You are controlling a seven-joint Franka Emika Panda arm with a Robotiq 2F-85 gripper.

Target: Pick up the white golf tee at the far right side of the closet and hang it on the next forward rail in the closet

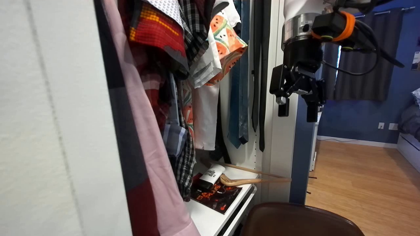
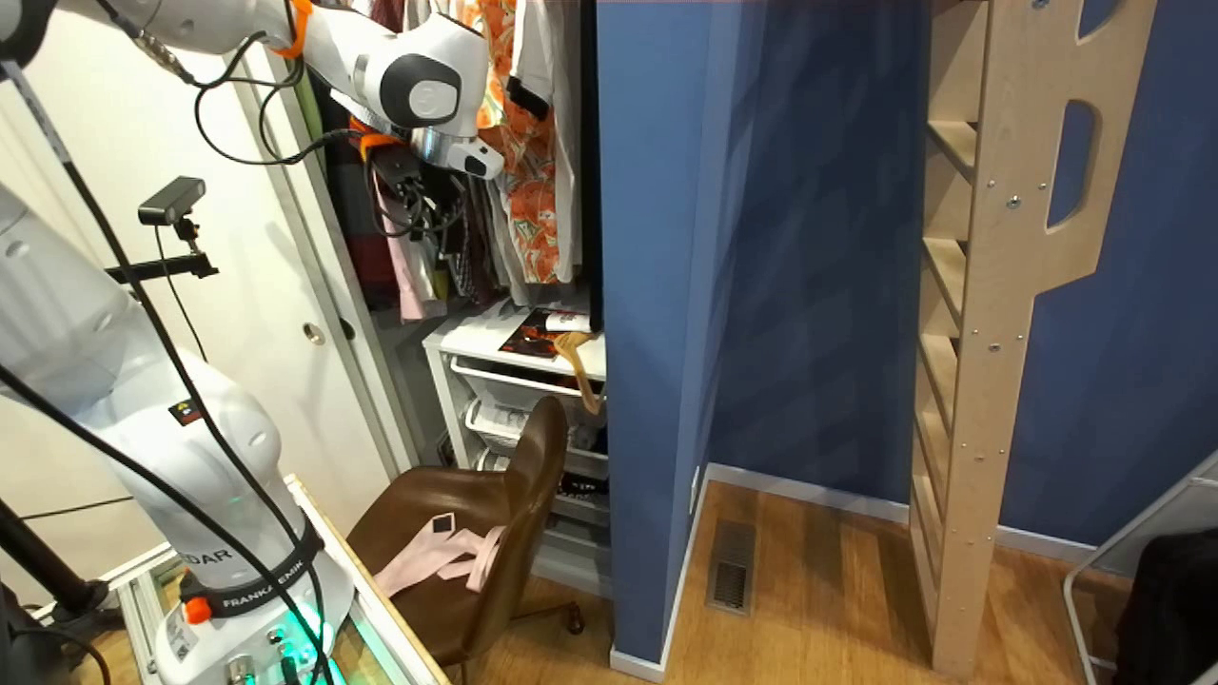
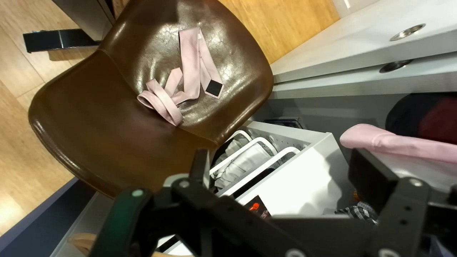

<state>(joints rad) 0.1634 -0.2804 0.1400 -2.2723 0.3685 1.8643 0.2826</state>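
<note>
At the right end of the hanging clothes is the white golf tee (image 2: pixel 536 48), its short sleeve showing beside an orange patterned shirt (image 2: pixel 523 190). In an exterior view only a bit of white sleeve (image 1: pixel 232 14) shows, high up, and the rest of the tee is covered by other clothes. The closet (image 1: pixel 280 137) has a white side panel, and its rails are out of view. My gripper (image 1: pixel 298 111) points down in front of this panel, apart from the clothes. Its fingers stand wide apart, open, with nothing between them in the wrist view.
A brown chair (image 3: pixel 96 128) with a pink tie (image 3: pixel 189 64) stands below. On the white drawer unit (image 3: pixel 300 185) lie a dark booklet (image 1: pixel 216 196) and a wooden hanger (image 1: pixel 239 181). Blue ties (image 1: pixel 241 98) hang by the side panel. A blue wall (image 2: pixel 647 285) borders the closet.
</note>
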